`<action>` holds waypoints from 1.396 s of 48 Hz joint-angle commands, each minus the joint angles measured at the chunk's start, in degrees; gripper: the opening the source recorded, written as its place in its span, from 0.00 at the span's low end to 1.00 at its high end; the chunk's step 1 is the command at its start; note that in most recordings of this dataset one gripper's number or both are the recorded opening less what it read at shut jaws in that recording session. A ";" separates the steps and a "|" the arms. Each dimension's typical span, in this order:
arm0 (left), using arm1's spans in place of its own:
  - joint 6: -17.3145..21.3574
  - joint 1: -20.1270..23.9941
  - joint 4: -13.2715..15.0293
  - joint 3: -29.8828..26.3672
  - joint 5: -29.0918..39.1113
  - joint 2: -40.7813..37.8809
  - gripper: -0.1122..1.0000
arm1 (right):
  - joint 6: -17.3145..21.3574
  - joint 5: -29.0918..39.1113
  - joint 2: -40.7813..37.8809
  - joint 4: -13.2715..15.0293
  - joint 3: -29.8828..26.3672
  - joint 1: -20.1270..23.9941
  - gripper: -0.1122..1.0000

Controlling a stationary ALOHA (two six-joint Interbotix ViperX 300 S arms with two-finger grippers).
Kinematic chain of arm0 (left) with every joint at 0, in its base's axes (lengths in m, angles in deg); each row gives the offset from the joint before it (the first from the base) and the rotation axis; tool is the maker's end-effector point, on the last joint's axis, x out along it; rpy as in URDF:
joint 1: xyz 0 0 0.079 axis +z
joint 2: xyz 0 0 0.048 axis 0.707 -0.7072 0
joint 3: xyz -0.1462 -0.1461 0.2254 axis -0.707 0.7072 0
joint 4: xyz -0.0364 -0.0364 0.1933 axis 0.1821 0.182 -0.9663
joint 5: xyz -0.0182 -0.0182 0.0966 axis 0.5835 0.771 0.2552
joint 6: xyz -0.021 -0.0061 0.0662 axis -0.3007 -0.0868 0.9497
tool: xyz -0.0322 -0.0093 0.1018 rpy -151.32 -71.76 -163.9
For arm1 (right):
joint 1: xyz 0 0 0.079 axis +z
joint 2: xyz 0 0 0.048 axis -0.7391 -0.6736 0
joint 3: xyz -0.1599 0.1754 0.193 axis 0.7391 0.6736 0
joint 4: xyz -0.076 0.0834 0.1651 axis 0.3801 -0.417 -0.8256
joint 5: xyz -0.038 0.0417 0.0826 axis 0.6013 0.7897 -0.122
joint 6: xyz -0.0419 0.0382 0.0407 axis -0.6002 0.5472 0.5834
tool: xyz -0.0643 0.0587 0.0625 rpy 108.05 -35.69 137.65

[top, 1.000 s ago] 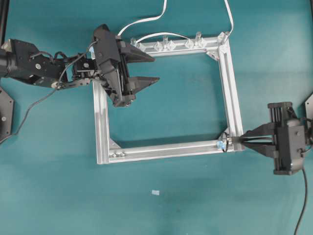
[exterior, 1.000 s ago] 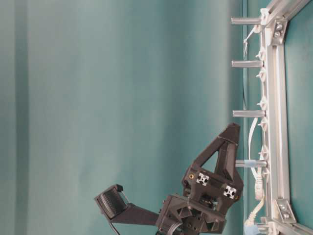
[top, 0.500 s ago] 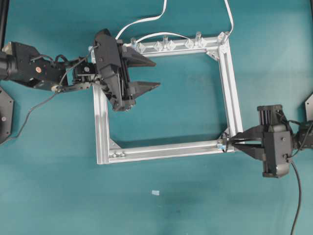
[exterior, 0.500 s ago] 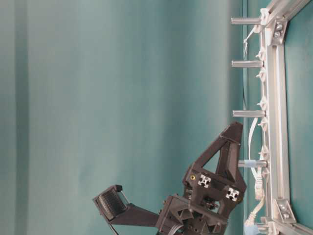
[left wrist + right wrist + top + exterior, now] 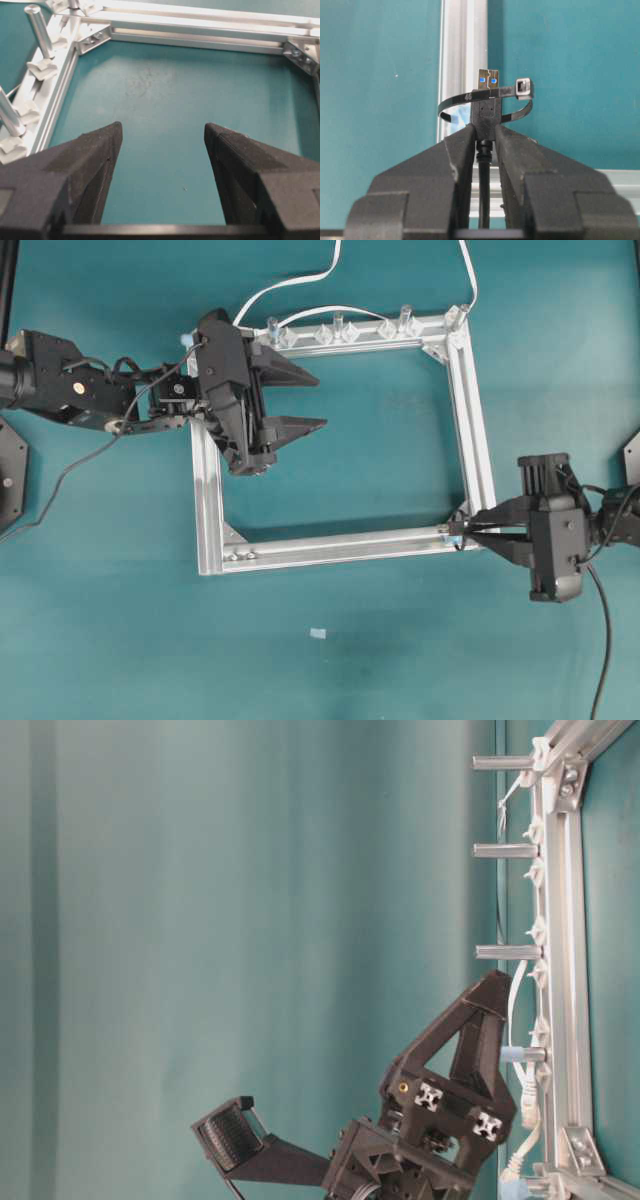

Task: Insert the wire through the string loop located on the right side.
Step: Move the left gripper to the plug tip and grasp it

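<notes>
The right gripper (image 5: 484, 136) is closed tight on the wire (image 5: 486, 117), pinching the black body of its plug between both fingers (image 5: 457, 150). The plug's silvery tip, with two blue marks, points out ahead, and the thin black cable runs back between the fingers. The tip stands inside the string loop (image 5: 517, 89), a thin dark band with a small square lock at its right end; its near strand crosses in front of the plug and its far strand passes behind.

In the overhead view this gripper (image 5: 462, 532) sits at the near right corner of the aluminium frame (image 5: 478, 440), where loop and plug are too small to tell apart.

The left gripper (image 5: 162, 135) is wide open and holds nothing; its two fingers hang over the bare teal table (image 5: 165, 95) inside the frame. Overhead, it (image 5: 320, 400) is at the frame's far left corner.

There is one frame, of four rails. Two white cables (image 5: 290, 282) leave the far rail and run out of the picture. In the table-level view five metal posts (image 5: 505, 850) stick up from one rail, and only the left gripper shows, cut off by the lower edge.
</notes>
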 commanded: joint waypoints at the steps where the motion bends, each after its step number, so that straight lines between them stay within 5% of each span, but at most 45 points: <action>1: -0.09 -0.88 -0.18 -0.79 0.18 1.49 0.72 | 0.00 -0.26 0.18 0.44 -0.97 -0.26 0.28; 31: -0.35 -15.56 -0.09 -3.78 11.43 2.02 0.72 | 0.00 -0.26 0.09 0.44 -1.14 -0.44 0.28; 51: -0.26 -15.91 0.00 -8.44 13.71 -1.23 0.72 | 0.00 -0.35 0.09 0.44 -1.05 -0.44 0.28; 67: -0.09 -15.73 -0.09 -19.95 13.62 -11.16 0.73 | 0.00 -0.53 0.09 0.44 -1.14 -0.44 0.28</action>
